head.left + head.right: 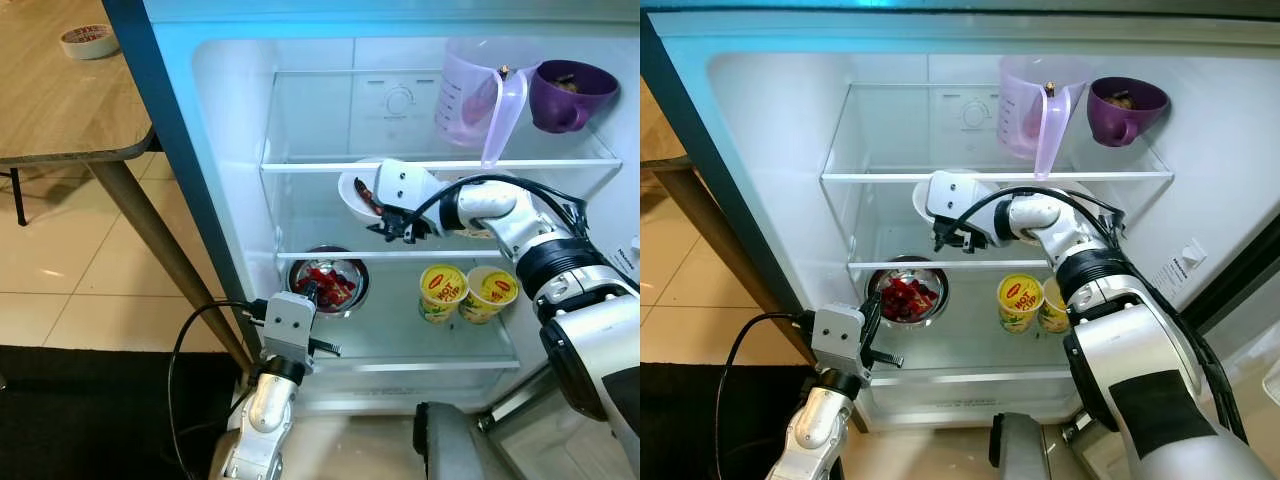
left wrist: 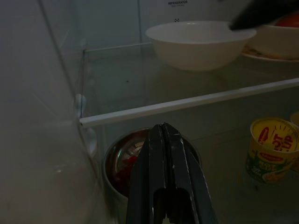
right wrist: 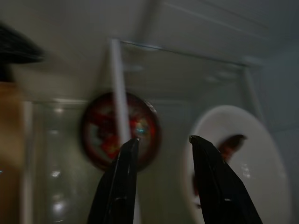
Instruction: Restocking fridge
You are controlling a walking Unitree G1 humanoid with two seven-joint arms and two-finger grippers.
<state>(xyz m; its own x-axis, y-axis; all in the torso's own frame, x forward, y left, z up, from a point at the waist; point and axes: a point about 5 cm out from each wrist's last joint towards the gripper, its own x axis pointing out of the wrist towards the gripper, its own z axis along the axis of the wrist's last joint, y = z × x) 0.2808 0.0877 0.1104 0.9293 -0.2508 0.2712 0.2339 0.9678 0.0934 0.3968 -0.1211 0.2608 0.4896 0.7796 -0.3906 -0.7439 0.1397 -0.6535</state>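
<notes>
1. Left gripper (image 1: 312,290) sat nearest me, low at the fridge's open front; through its wrist camera I saw the two black fingers (image 2: 164,154) pressed flat together, holding nothing, aimed at the steel bowl (image 1: 334,282).
2. That steel bowl, filled with red pieces, stood on the lower glass shelf (image 1: 400,340) toward the left.
3. Two yellow-lidded noodle cups (image 1: 442,291) stood side by side on the same shelf, right of the bowl and apart from it.
4. My right gripper (image 1: 388,230) reached in across the middle shelf, its fingers (image 3: 122,186) parted with a clear gap and gripping nothing.
5. It hovered just beside the white bowl (image 2: 198,43), which rested on the middle shelf with something dark and red inside.
6. On the top shelf, farther back, a clear measuring jug (image 1: 480,95) stood beside a purple cup (image 1: 565,95).
7. Outside the fridge, to the left, a roll of tape (image 1: 88,41) lay on a wooden table (image 1: 60,110).
</notes>
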